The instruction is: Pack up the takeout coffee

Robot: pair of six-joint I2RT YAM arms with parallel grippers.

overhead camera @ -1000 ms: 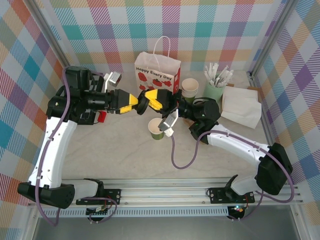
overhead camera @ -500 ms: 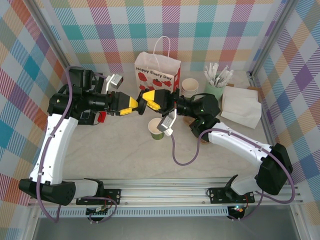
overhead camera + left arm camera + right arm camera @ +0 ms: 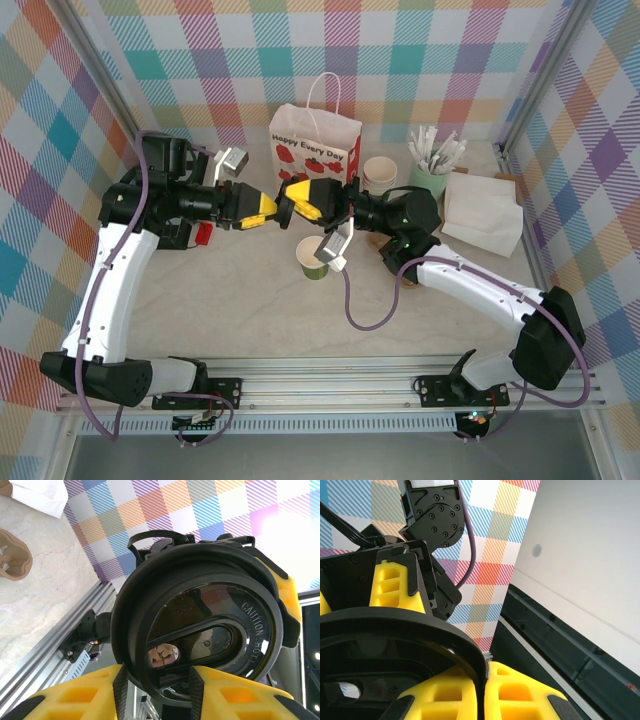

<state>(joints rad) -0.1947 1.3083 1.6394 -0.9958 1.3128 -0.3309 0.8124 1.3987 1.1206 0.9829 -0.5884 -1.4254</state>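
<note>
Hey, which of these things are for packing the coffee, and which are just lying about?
For the job: green paper cup; round black plastic lid; strawberry-printed white paper bag.
Lying about: mint tumbler of white sticks; stacked paper cups; white napkins.

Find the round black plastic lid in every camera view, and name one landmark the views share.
Top external: round black plastic lid at centre, between the left gripper and right gripper.
Left wrist: the lid face-on across the middle.
Right wrist: the lid lower left, its rim arching.
Shared landmark: the pastel checked wall.
</note>
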